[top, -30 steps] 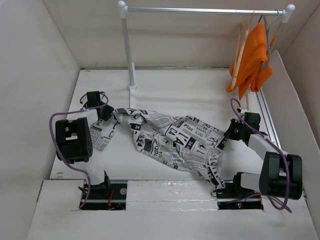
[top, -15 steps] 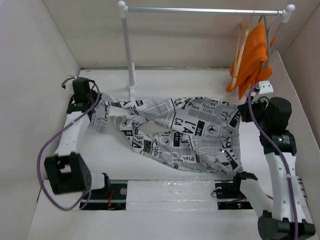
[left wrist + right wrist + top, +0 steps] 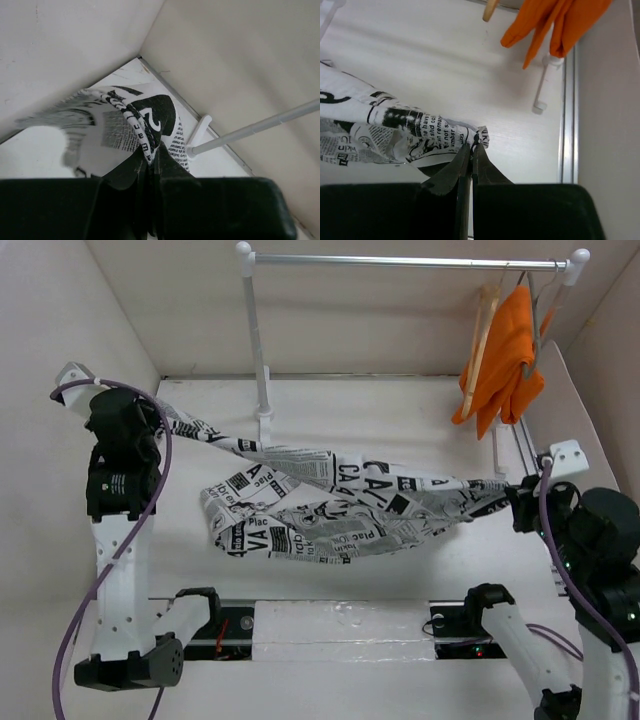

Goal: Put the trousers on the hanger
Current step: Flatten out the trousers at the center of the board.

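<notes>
The trousers (image 3: pixel 320 505), white with black newspaper print, hang stretched in the air between my two grippers and sag in the middle above the table. My left gripper (image 3: pixel 153 413) is raised at the far left, shut on one end of the trousers (image 3: pixel 125 120); its jaws (image 3: pixel 150 156) pinch the cloth edge. At the right, my right gripper (image 3: pixel 513 498) is shut on the other end, and its tips (image 3: pixel 474 145) clamp a bunched corner of the trousers (image 3: pixel 400 130). The tan wooden hanger (image 3: pixel 483 325) hangs on the rail at the back right, with its lower tip (image 3: pixel 490 10) visible in the right wrist view.
An orange garment (image 3: pixel 507 355) hangs on another hanger beside the wooden one. The white clothes rail (image 3: pixel 400 260) runs across the back on a post (image 3: pixel 256 340). White walls close in on both sides, and a metal track (image 3: pixel 530 470) runs along the right edge.
Both arms have risen and pulled apart, lifting the trousers off the table into a taut span. The left gripper went further left, and the right went further right.
</notes>
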`<state>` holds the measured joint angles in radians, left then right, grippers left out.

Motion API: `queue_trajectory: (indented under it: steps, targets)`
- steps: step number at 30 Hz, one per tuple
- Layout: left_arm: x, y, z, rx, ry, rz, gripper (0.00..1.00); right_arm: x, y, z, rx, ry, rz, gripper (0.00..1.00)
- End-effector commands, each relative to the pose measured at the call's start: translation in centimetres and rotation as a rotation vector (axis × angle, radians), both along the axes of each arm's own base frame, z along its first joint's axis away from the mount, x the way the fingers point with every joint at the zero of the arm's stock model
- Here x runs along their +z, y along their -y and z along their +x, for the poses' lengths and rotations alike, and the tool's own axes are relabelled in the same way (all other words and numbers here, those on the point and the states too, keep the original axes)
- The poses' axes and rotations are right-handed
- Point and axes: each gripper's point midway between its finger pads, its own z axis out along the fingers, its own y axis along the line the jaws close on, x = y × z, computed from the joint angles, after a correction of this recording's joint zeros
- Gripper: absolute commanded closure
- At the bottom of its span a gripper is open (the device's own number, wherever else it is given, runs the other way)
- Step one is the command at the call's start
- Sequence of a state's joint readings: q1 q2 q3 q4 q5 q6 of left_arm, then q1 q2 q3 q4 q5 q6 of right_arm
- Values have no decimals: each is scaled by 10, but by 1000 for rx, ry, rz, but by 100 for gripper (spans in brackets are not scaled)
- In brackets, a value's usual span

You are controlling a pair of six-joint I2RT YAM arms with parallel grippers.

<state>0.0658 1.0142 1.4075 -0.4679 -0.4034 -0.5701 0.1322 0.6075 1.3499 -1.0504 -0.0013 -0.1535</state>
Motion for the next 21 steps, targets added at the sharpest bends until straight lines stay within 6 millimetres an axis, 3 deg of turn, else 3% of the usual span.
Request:
queue_trajectory:
  steps: [1, 4, 7, 8, 10, 11, 12, 13, 14, 15, 16, 17, 18, 19, 21]
  targets:
    - [10, -11, -22, 44, -32, 98, 100, -10, 28, -20, -121, -53, -80, 100]
    - [-18, -4, -9, -11, -104, 110, 100, -25, 41, -2, -196, -95, -126, 100]
    - [-54, 9, 27, -120, -207, 106, 100, -41, 48, 39, -262, -141, -169, 100]
    - [-80, 17, 52, -172, -286, 79, 100, -45, 48, 63, -278, -144, -174, 100]
    - [-85, 28, 85, -251, -299, 64, 98, -61, 59, 85, -329, -184, -182, 100]
    - [-127, 43, 117, -320, -407, 24, 96, -69, 62, 111, -343, -183, -176, 100]
    - [-148, 50, 131, -344, -465, 6, 91, -79, 69, 122, -370, -194, -167, 100]
    - [-134, 57, 152, -369, -447, 4, 76, -97, 90, 128, -434, -229, -150, 100]
    - [-181, 66, 175, -403, -559, -33, 66, -98, 99, 144, -458, -199, -120, 100]
    - [-195, 74, 180, -424, -616, -48, 55, -117, 105, 158, -473, -239, -92, 100]
    - [-182, 77, 192, -433, -581, -56, 28, -125, 113, 165, -495, -253, -67, 100]
    - [-189, 83, 196, -454, -588, -81, 22, -123, 126, 170, -530, -253, -33, 97]
    - [-180, 80, 200, -437, -545, -73, 19, -133, 123, 181, -502, -284, -2, 85]
    - [-191, 78, 192, -411, -558, -89, 17, -131, 120, 187, -477, -282, 9, 51]
    - [-165, 65, 179, -353, -451, -77, 17, -127, 106, 193, -391, -290, 32, 35]
